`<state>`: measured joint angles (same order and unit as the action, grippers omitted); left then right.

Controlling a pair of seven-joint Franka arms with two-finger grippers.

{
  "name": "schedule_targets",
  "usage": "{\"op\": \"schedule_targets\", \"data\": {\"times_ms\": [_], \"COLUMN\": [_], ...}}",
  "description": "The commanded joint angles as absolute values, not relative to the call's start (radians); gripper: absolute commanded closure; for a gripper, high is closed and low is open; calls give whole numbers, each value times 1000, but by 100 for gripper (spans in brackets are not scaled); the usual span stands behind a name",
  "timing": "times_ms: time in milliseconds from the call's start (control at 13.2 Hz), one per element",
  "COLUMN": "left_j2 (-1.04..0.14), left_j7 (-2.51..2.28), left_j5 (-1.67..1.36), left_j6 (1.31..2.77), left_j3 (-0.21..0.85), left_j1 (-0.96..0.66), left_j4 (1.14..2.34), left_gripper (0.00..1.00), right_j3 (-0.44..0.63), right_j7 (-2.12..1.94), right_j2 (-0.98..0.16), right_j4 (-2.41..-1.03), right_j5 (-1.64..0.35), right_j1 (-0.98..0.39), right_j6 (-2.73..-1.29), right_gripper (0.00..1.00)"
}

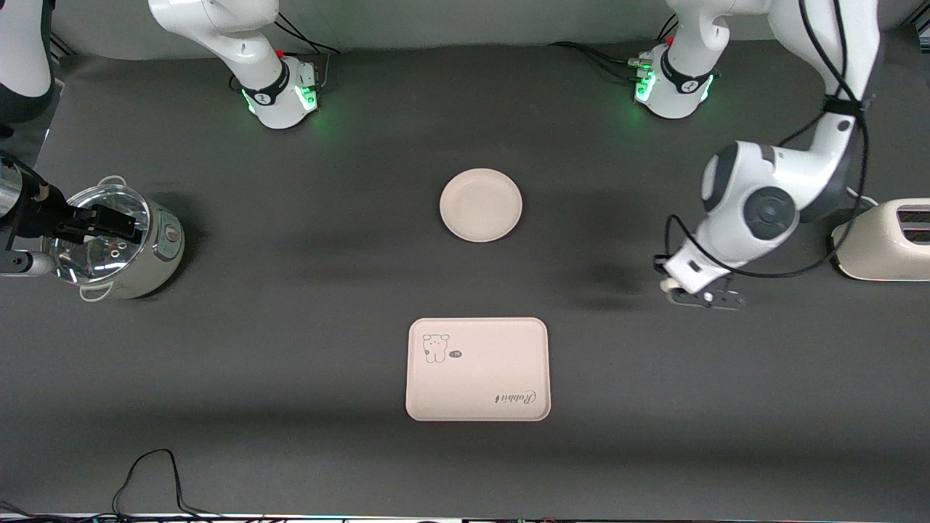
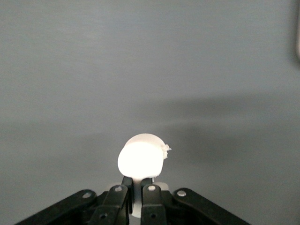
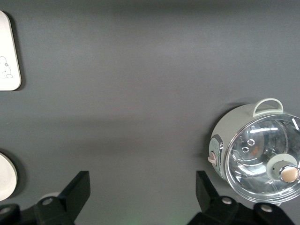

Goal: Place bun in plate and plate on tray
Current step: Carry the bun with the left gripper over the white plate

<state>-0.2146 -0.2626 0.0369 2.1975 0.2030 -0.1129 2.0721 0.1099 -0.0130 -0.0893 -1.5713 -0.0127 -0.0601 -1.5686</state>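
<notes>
The bun [image 2: 142, 158], a small off-white lump, sits between the fingertips of my left gripper [image 2: 139, 180], which is shut on it. In the front view the bun [image 1: 665, 285] and left gripper [image 1: 676, 293] are low over the table toward the left arm's end, beside the toaster. The round cream plate [image 1: 481, 204] lies empty mid-table. The pinkish tray [image 1: 477, 369] with the rabbit drawing lies nearer the front camera than the plate, also empty. My right gripper [image 3: 142, 190] hangs open over the pot, holding nothing.
A pale green pot with a glass lid [image 1: 120, 243] stands at the right arm's end of the table. A cream toaster [image 1: 886, 240] stands at the left arm's end. Cables [image 1: 152, 479] lie along the table's front edge.
</notes>
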Motion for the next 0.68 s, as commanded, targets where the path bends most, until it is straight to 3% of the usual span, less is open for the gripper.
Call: {"op": "schedule_targets", "data": {"times_ms": [0,226,604], "left_j2": [-201,-216,-325], "left_j7": [-513,-772,-1070], "left_j5": [25,17,84], "left_j6": [2054,2074,2212], "left_j3": [328,474,474], "left_j1": [-158,-196,-395], "left_j4": [1985,1976,2000], "left_gripper": [100,100,100], "right_j3": [106,106,106], "right_j7": [-20,-20,-20], "right_j2": [-67,-66,-66], "right_j4": [-1594,-1595,-1595], "right_j5": [8,8,8], "right_j1": [-57,-57,-57], "right_j6": [-1582,-1582,-1580], "right_gripper": [0,0,0]}}
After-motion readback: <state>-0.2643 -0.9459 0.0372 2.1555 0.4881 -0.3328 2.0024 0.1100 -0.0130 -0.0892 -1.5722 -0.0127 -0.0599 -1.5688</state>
